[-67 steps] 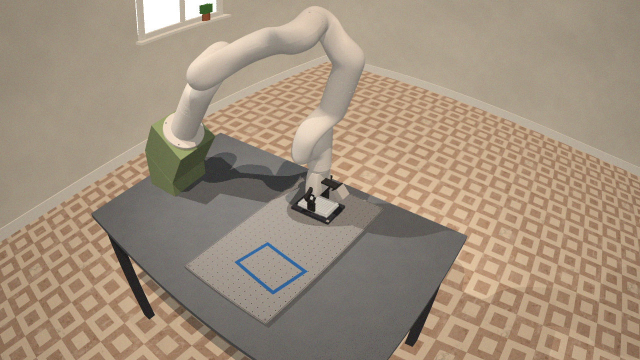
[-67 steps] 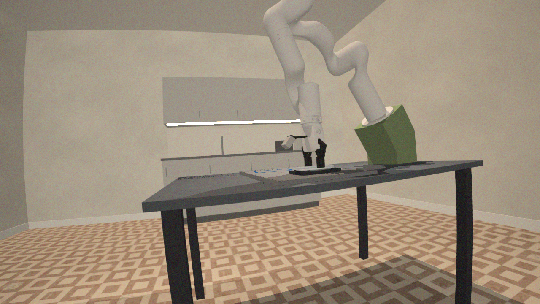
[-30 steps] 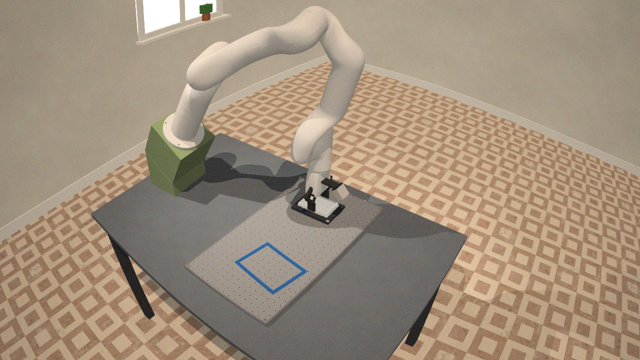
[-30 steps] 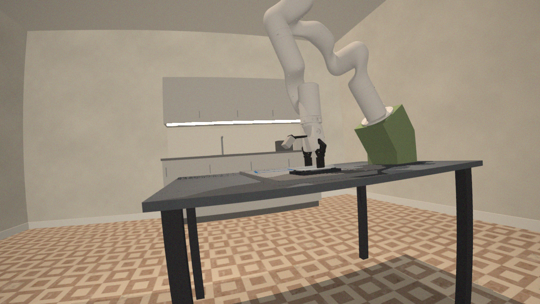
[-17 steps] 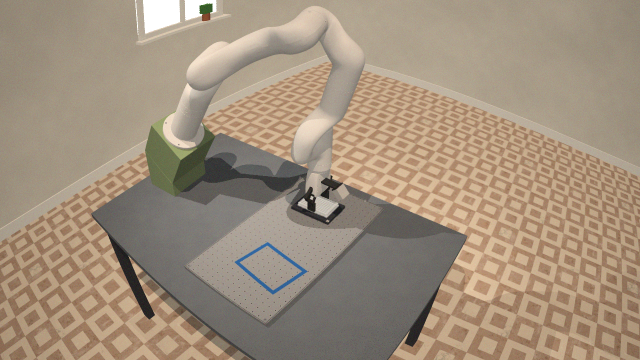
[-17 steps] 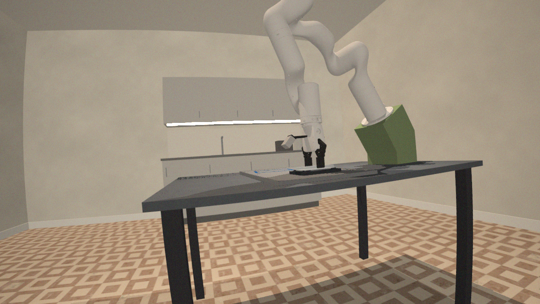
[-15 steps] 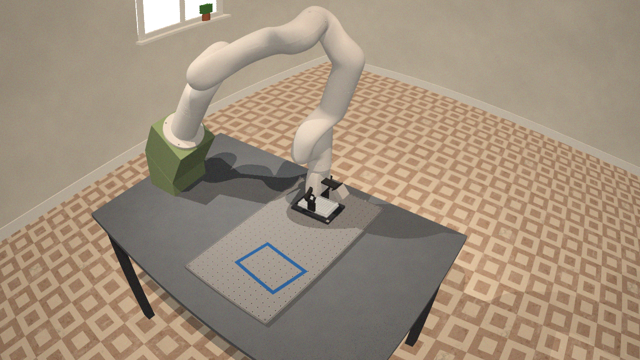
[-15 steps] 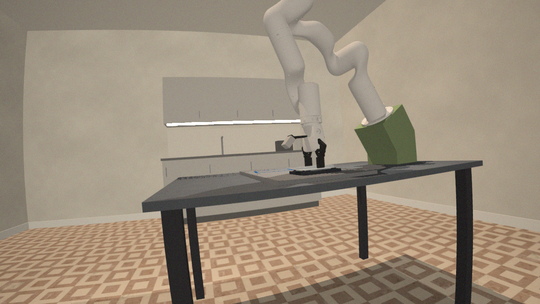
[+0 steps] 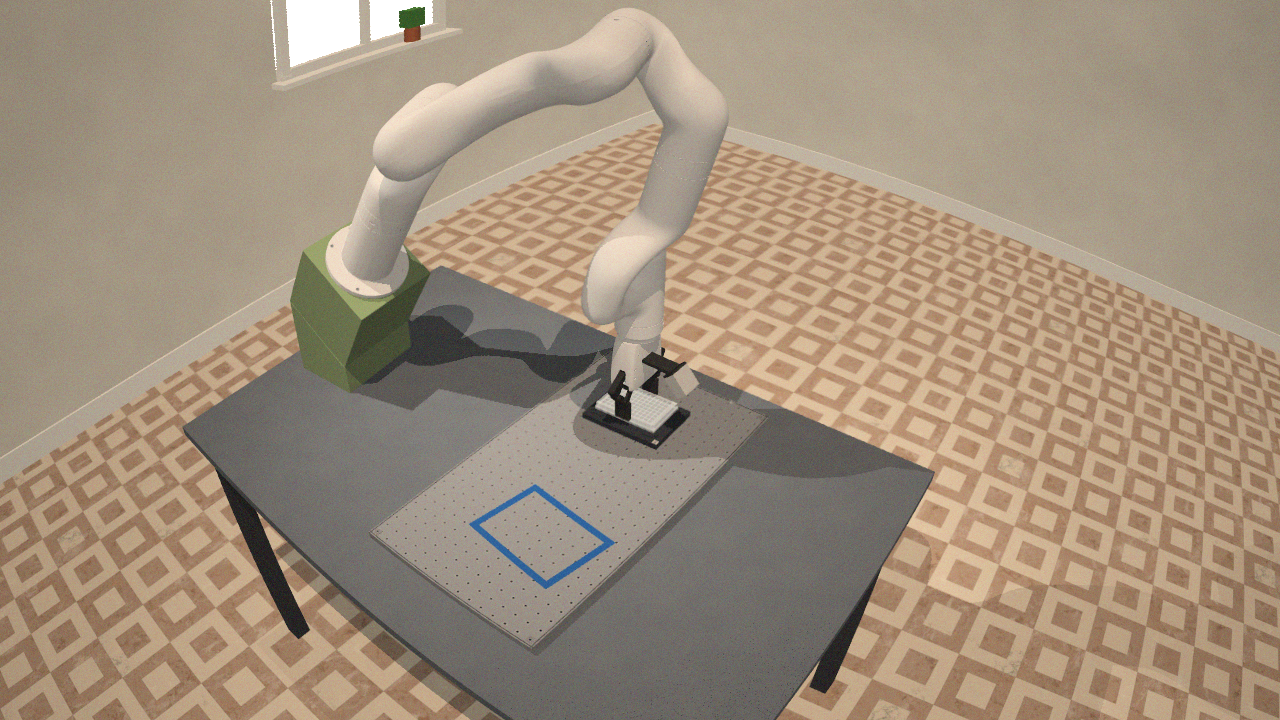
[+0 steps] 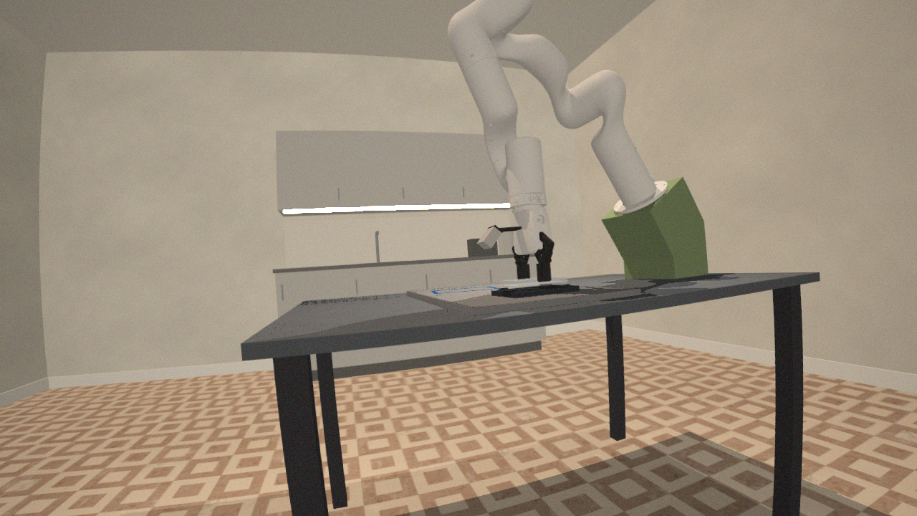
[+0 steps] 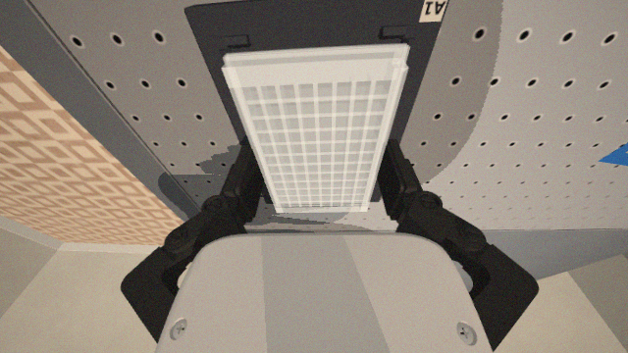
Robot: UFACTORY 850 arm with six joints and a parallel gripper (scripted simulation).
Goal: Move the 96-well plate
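Note:
The white 96-well plate (image 9: 642,410) sits right way up over the black plate nest N1 (image 9: 666,429) at the far end of the perforated deck (image 9: 447,523). My gripper (image 9: 637,394) comes straight down over it and is shut on the plate. In the wrist view the two black fingers press on the plate's (image 11: 316,127) long sides near their middle, with the nest (image 11: 314,20) showing beyond it. I cannot tell whether the plate rests in the nest or hangs just above it. The blue taped outline B1 (image 9: 541,535) lies empty at the deck's near end.
The arm's green base (image 9: 353,313) stands at the middle of the table's short left edge. A label reading A1 (image 11: 434,9) marks one nest corner. A corner of the blue tape (image 11: 615,156) shows at the right of the wrist view. The table's edge runs close behind the nest.

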